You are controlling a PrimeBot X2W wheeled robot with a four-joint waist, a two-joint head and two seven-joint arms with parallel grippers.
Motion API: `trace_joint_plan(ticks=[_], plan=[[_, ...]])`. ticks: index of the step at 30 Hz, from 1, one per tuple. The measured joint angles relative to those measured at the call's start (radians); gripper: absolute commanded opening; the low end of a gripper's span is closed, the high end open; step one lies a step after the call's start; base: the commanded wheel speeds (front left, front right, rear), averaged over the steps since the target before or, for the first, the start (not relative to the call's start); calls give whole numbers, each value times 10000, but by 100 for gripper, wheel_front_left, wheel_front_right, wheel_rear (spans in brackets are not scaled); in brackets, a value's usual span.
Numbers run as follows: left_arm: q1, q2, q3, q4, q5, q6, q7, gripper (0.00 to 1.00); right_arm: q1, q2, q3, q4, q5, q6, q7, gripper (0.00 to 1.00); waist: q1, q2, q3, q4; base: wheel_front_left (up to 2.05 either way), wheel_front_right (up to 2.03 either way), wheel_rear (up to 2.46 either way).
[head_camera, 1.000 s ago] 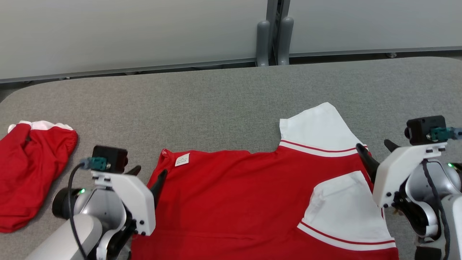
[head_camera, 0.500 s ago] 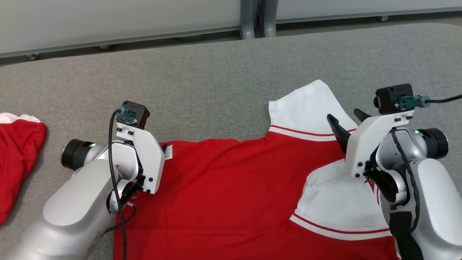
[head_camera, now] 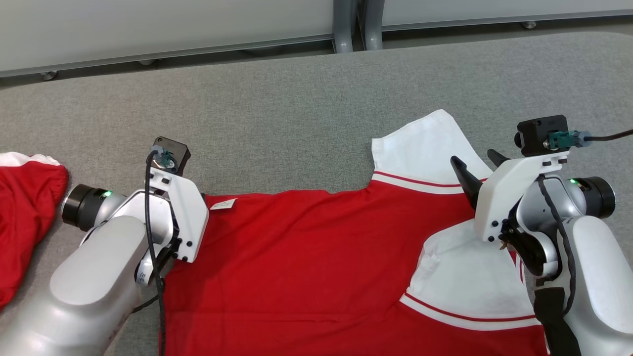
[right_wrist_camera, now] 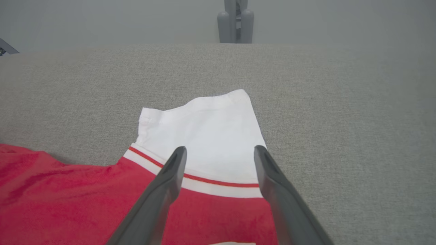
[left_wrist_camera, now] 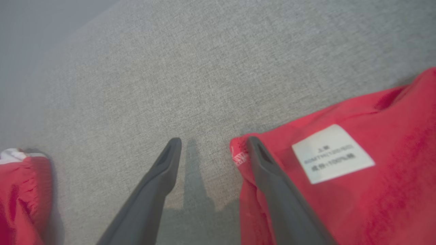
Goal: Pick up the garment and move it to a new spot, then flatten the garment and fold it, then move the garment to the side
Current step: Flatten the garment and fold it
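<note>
Left gripper [left_wrist_camera: 214,141] has shifted outward, now straddling the garment's [head_camera: 306,257] corner, fingers wide. Right gripper [right_wrist_camera: 219,149] is wide over the far sleeve [right_wrist_camera: 201,136]. Garment lies flattened on the tabletop [head_camera: 296,123]. Folding seems barely begun; side move pending.

Grey woven tabletop [head_camera: 296,113] with rounded corners, pale partition panels [head_camera: 148,24] behind — twin grey posts [head_camera: 352,29] between them
</note>
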Motion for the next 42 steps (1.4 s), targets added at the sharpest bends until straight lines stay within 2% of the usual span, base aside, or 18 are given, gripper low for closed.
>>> trace_joint_plan(ticks=[5,8,9,10,11,12,13,15,16,19,21,22,24,27,30,34,42], plan=[[0,182,-40,-2,209,267,-163,100,19,10,-98,-2,-8,0,12,100,1,0,-102,74,0,0,0],[1,224,-19,-153,190,236,-263,100,62,23,-159,-12,-21,0,13,100,1,0,-193,122,0,0,0],[0,196,-23,-259,171,165,-299,100,109,25,-178,-12,-23,0,21,100,0,0,-226,140,0,0,0],[-41,-132,-303,-752,226,63,-217,100,179,29,-255,-31,-35,0,63,100,1,0,-339,210,0,0,0],[-129,-416,-663,-826,211,-100,384,90,221,44,-221,-56,-21,0,98,100,0,0,-299,176,0,0,0],[-128,-428,-685,-782,194,-96,470,77,218,48,-205,-58,-19,0,100,100,1,0,-270,147,0,0,0],[-128,-418,-685,-744,155,-92,552,48,217,48,-196,-63,-6,0,100,100,1,0,-236,122,0,0,0],[-126,-397,-683,-644,84,-33,652,23,206,56,-165,-75,10,0,100,100,1,0,-166,69,0,0,0],[-126,-376,-679,-594,81,-4,696,13,193,59,-165,-79,12,0,98,100,1,0,-132,44,0,0,0],[-124,-290,-644,-535,71,73,725,0,169,59,-178,-92,10,0,88,100,0,0,-50,-3,0,0,0],[-120,-255,-623,-529,-13,79,734,0,169,61,-219,-94,8,0,86,100,0,0,-25,4,0,0,0],[-118,-245,-627,-529,-33,81,786,3,169,61,-240,-94,8,0,86,100,0,0,-23,16,0,0,0],[-99,-236,-619,-529,-63,82,819,25,170,61,-257,-92,8,0,86,100,1,0,-24,28,0,0,0],[-44,-253,-610,-562,-132,171,867,42,171,63,-280,-79,-2,0,88,100,0,0,-57,66,0,0,0],[-31,-301,-594,-616,-222,184,949,54,172,67,-265,-58,6,0,94,100,1,0,-91,82,0,0,0],[4,-318,-575,-642,-318,219,1034,44,172,71,-188,-40,86,0,98,100,1,0,-104,53,0,0,0],[72,-274,-466,-506,-472,393,1043,43,172,75,-73,10,188,0,82,100,0,0,-62,-70,0,0,0]])
